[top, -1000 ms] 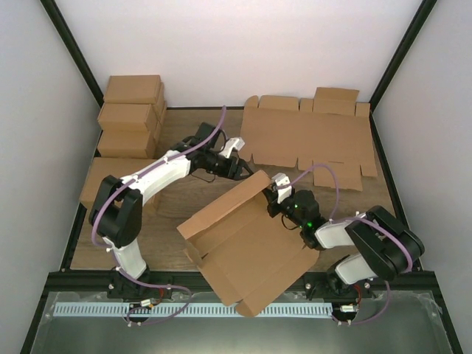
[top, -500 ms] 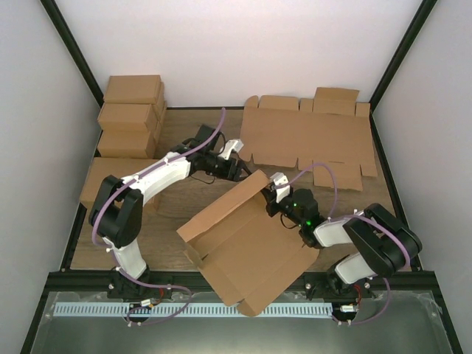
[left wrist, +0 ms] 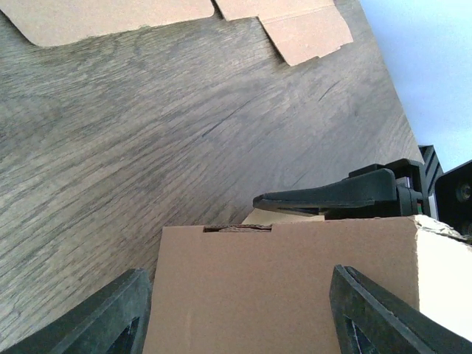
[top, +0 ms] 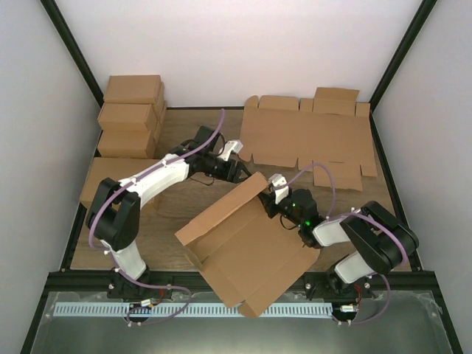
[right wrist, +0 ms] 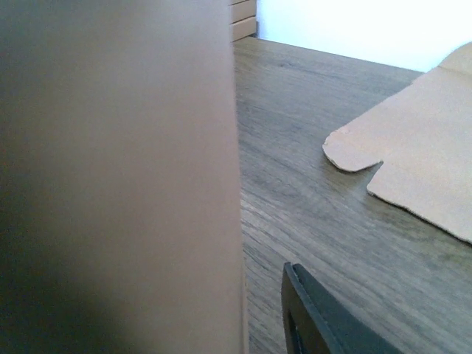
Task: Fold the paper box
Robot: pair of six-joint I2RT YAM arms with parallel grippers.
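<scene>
The paper box (top: 243,247) lies half folded at the table's near middle, its far wall standing up and its lid flat toward the front edge. My left gripper (top: 240,172) is at the far corner of that wall. In the left wrist view it (left wrist: 247,317) is open, and the fingers (left wrist: 110,317) straddle the brown wall (left wrist: 287,280) without touching it. My right gripper (top: 275,193) is at the wall's right end. In the right wrist view the wall (right wrist: 118,177) fills the left half and hides one finger. The other finger (right wrist: 324,317) stands apart from the card.
Flat notched cardboard sheets (top: 310,140) lie at the back right, one tab showing in the left wrist view (left wrist: 306,33) and one in the right wrist view (right wrist: 420,147). Brown cartons (top: 133,110) are stacked at the back left. Another carton (top: 103,181) sits by the left arm.
The box has slid slightly to the left and toward the front. Both grippers have followed its far wall by a small amount.
</scene>
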